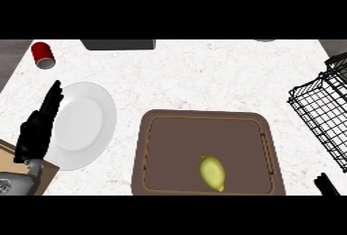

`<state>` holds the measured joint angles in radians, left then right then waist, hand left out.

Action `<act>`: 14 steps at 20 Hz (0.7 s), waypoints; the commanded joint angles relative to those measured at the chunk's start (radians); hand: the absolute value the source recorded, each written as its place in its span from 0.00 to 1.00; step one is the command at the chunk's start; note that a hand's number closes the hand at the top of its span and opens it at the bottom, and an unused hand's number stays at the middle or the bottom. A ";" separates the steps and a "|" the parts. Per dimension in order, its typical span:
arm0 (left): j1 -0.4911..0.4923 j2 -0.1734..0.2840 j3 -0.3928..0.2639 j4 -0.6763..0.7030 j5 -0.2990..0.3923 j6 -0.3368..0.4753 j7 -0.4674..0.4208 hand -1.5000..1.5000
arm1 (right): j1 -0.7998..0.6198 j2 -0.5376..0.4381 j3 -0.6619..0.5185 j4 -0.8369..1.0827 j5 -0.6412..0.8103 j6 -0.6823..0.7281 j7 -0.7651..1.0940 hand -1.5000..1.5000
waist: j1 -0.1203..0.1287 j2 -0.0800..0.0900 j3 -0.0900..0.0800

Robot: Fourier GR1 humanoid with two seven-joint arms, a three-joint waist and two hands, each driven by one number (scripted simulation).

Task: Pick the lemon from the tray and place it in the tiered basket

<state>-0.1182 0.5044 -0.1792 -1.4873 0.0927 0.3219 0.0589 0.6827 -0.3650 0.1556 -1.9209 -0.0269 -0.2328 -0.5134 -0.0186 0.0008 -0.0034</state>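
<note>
Right hand (327, 184) is showing only as a few dark fingertips at the view's 4 o'clock edge, so whether it is released or clenched I cannot tell; it is holding nothing visible. Left hand (37, 128) is resting at 9 o'clock, fingers straight and pointing up, overlapping the left rim of the white plate (85, 124), grasping nothing.

Nothing is touching the lemon (213, 172), which is lying in the brown tray (203, 117) toward the tray's 6 o'clock side, its long axis running roughly 11 to 5 o'clock. At 3 o'clock the black wire tiered basket (325, 114) is standing well apart from the lemon, just beyond the tray's right edge.

By my reading, the pick is not yet underway: the task is sitting at the approach step. Next, the right hand, being nearer, is needing to travel toward 10 o'clock over the tray's rim, open above the lemon, and close across its narrow width before lifting toward the basket.

A red can (42, 54) is lying at 10 o'clock, out of the way.
</note>
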 commanded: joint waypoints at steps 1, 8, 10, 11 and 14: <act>-0.031 0.024 0.031 0.036 0.017 -0.052 -0.004 0.50 | 0.050 -0.058 0.063 -0.198 0.149 -0.066 0.230 0.00 | 0.013 0.003 0.000; 0.004 -0.017 0.032 0.025 0.001 -0.081 -0.032 0.50 | -0.065 -0.033 0.149 -0.337 0.284 -0.065 0.647 0.00 | 0.026 0.001 0.002; -0.068 -0.038 0.032 0.074 -0.037 -0.050 -0.010 0.50 | -0.093 -0.022 0.219 -0.349 0.370 -0.059 0.746 0.00 | 0.021 0.002 0.002; -0.100 -0.040 0.042 0.091 -0.021 -0.075 0.014 0.50 | -0.067 -0.051 0.192 -0.394 0.335 -0.020 0.771 0.00 | 0.014 0.001 0.002; -0.084 -0.060 0.035 0.061 -0.054 -0.054 0.019 0.50 | -0.199 0.018 0.277 -0.284 0.461 -0.029 0.879 0.00 | 0.025 0.002 0.003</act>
<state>-0.1752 0.4563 -0.1571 -1.4309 0.0507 0.2760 0.0643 0.5913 -0.3838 0.3720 -2.2487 0.3355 -0.2748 0.2156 0.0012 0.0017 -0.0016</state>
